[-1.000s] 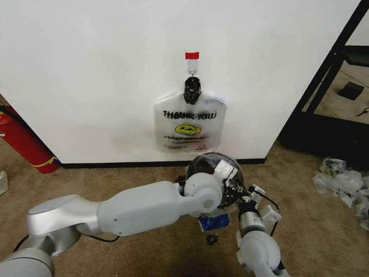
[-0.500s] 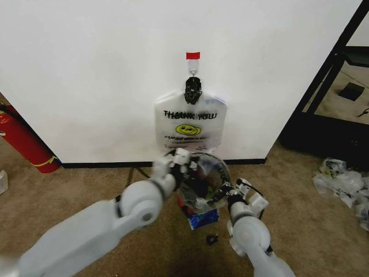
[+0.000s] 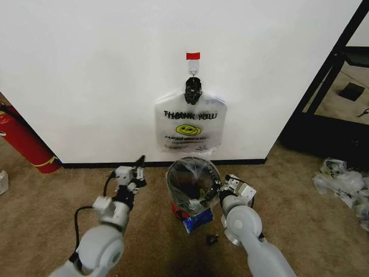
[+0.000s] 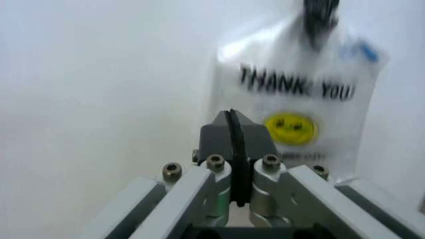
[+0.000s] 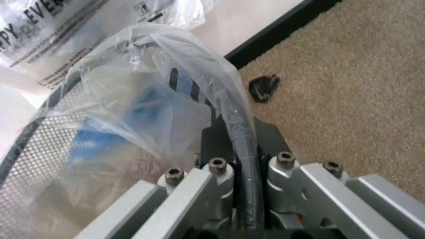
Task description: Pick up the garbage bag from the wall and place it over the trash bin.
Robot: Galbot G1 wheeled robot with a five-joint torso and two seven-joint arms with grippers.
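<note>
The wall carries the garbage bag hanging lengthwise down from a hook. Below, the trash bin is lined with clear plastic. The right gripper pinches its rim; the left gripper has closed, empty fingers.
</note>
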